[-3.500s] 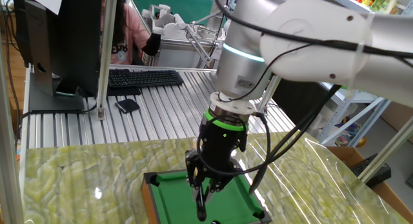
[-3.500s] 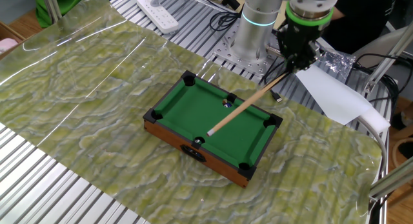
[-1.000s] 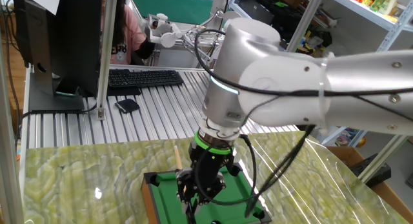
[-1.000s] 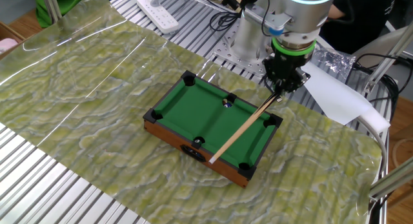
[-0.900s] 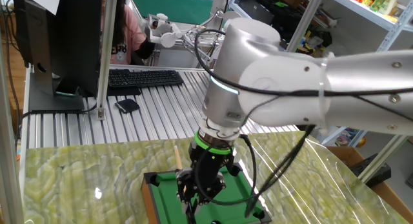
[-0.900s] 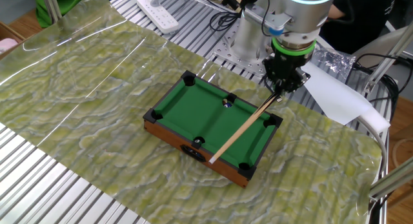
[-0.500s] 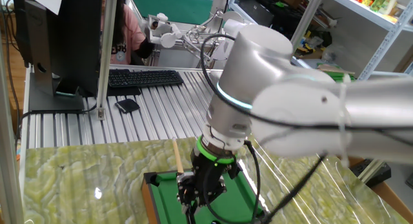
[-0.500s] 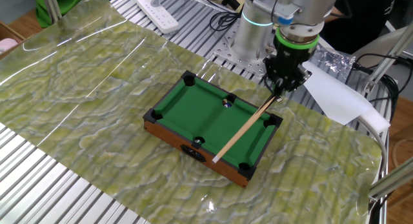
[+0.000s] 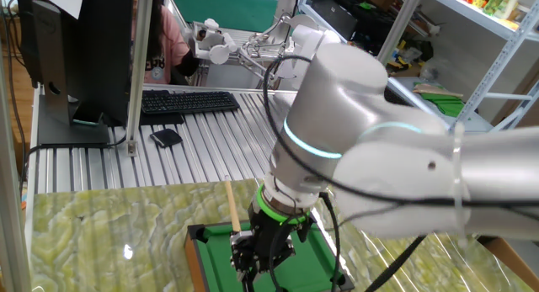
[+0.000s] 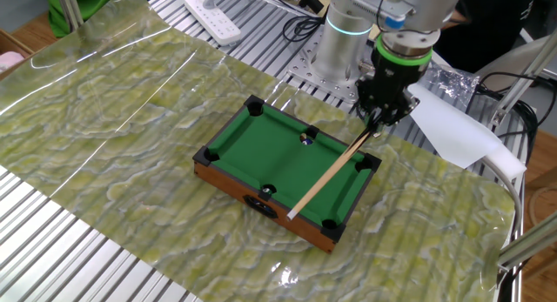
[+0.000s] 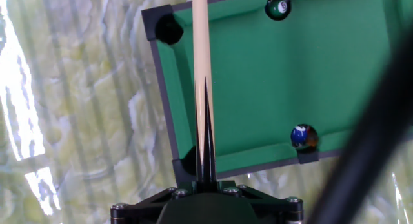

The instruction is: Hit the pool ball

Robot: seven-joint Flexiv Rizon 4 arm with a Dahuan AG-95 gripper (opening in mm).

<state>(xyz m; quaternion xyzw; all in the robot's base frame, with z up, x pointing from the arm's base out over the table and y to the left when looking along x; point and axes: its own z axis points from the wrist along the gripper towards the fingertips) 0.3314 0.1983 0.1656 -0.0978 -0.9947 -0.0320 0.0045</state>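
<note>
A mini green pool table (image 10: 261,150) lies on the marbled mat. The pool ball (image 10: 267,191), dark with a whitish spot, rests by the near side pocket; in the hand view it (image 11: 278,6) is at the top right. A second, bluish ball (image 10: 305,138) sits by the far side pocket, and shows in the hand view (image 11: 301,136). My gripper (image 10: 379,119) hangs over the table's far right corner, shut on the wooden cue stick (image 10: 331,171). The cue slants across the right end of the table, to the side of both balls. In the hand view the cue (image 11: 199,56) runs straight up.
A white sheet of paper (image 10: 452,128) lies right of the arm's base. A keyboard (image 9: 187,101), a monitor and a person are behind the table. A power strip (image 10: 213,16) lies at the back. The table's dark corner pocket (image 11: 169,29) is just left of the cue.
Since 3.5 s ago the cue has swung from the table's middle to its right end and come lower. In the last second the hand shifted only slightly. Neither ball has moved.
</note>
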